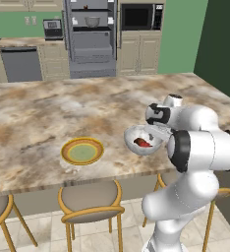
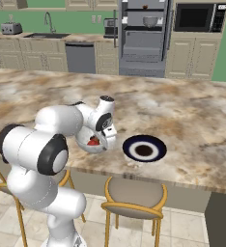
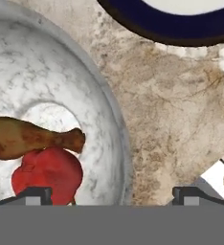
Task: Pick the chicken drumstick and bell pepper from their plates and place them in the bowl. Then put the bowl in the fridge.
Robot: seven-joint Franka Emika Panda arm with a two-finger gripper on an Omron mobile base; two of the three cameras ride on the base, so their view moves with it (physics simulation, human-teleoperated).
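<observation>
Marbled brown tabletop [image 1: 48,108] runs across a green-walled kitchen, with the fridge [image 1: 91,37] standing open at the back. Near the front edge sits the whitish speckled bowl [image 3: 85,86], and inside it the chicken drumstick [image 3: 32,139] lies against the red bell pepper [image 3: 49,172]. Poised right above the bowl's rim, the end effector [image 3: 111,194] has its fingers spread wide and holds nothing. A yellow-rimmed plate [image 1: 82,151] lies to one side, a dark blue plate [image 2: 144,148] to the other.

The arm hides part of the bowl [image 1: 139,140], and the dark plate [image 3: 181,21] is cut off at the frame's top.
</observation>
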